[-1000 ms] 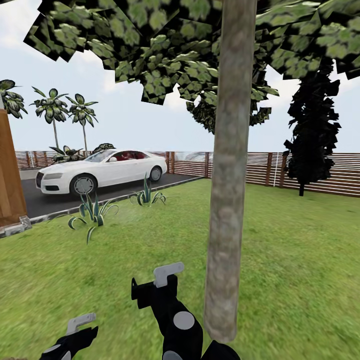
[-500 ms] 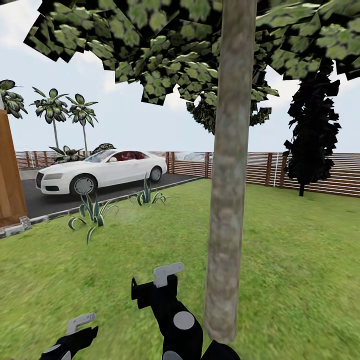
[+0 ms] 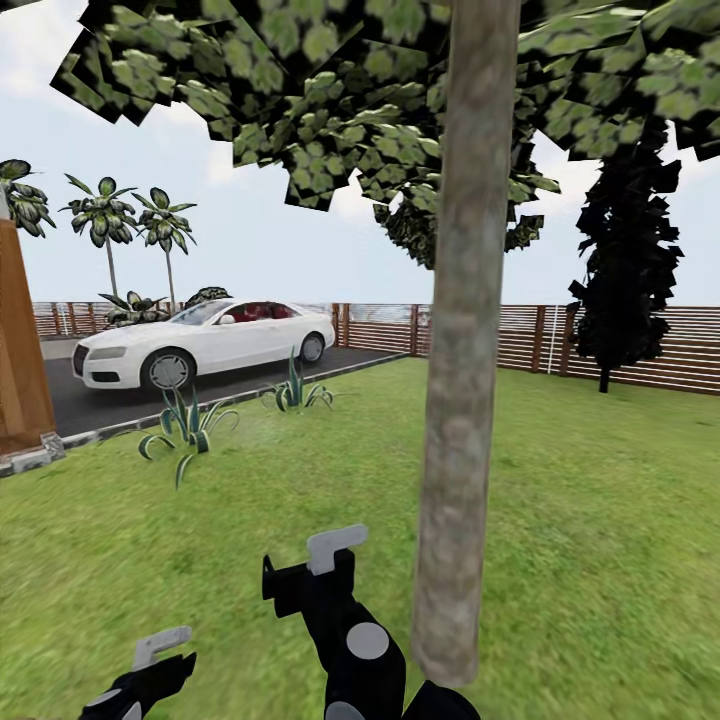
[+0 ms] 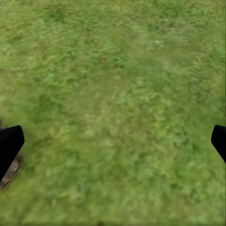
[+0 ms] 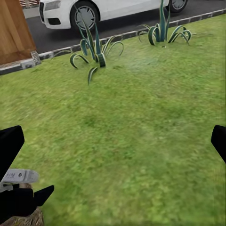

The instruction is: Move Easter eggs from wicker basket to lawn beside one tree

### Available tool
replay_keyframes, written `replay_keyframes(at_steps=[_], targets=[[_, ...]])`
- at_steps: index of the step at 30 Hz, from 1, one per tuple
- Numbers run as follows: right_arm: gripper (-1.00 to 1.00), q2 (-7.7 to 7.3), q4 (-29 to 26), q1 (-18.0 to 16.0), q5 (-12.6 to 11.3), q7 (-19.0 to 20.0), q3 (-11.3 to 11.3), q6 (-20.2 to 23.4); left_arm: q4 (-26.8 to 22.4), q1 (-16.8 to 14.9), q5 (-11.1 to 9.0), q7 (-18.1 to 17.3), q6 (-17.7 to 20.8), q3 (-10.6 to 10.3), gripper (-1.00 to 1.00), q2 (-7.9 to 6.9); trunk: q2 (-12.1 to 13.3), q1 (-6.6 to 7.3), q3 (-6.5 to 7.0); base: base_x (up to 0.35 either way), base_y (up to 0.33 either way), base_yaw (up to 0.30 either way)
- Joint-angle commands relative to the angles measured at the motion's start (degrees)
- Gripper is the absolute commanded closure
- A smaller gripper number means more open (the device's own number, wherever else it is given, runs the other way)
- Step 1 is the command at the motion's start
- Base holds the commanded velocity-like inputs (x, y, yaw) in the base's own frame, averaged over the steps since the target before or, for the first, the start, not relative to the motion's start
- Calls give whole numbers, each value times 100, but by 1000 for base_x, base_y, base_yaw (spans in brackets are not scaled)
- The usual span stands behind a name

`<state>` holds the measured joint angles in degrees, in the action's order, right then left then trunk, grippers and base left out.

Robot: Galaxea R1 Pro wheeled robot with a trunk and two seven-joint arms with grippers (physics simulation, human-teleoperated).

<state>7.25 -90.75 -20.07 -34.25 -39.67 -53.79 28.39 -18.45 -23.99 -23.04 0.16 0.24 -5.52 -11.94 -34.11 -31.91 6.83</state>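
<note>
tree (image 3: 460, 400) on lawn (image 3: 600, 520) ahead | car (image 3: 200, 342) far left | fence (image 3: 520, 338) behind

We see the lawn (image 3: 600, 520) as mottled green, lighter and darker patches mixed; the tree (image 3: 462, 400) has a grey-brown trunk blotched with paler spots, under a dark green crown of blocky leaves; beyond it a narrow tree (image 3: 625, 270) is almost black; the fence (image 3: 500, 335) runs in brown horizontal slats; the car (image 3: 205, 340) is white with dark tyres and a reddish interior, on a dark grey driveway (image 3: 120, 400); the spiky plants (image 3: 185, 425) are blue-green with pale edges; our right hand (image 3: 335, 548) is black with a light grey finger, and our left hand (image 3: 160, 645) likewise; the sky is pale blue with white cloud.
</note>
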Motion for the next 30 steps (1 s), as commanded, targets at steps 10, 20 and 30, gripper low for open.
replay_keyframes(at_steps=[10, 20, 30], targets=[[-100, 5, -4, -6, -37, -50, -8, 18, -1, -1, -52, 10, 3, -46, -100, -3, -4, -2, -2, 0, 279, 0], [-100, 5, -4, -6, -38, -50, -8, 14, -1, -3, -51, 11, 3, -46, -100, -3, -4, -2, -2, 0, 299, 0], [-100, 5, -4, -6, -38, -50, -1, 9, 0, -1, -51, 11, 3, -46, -100, -3, -4, -2, -2, 0, 304, 0]])
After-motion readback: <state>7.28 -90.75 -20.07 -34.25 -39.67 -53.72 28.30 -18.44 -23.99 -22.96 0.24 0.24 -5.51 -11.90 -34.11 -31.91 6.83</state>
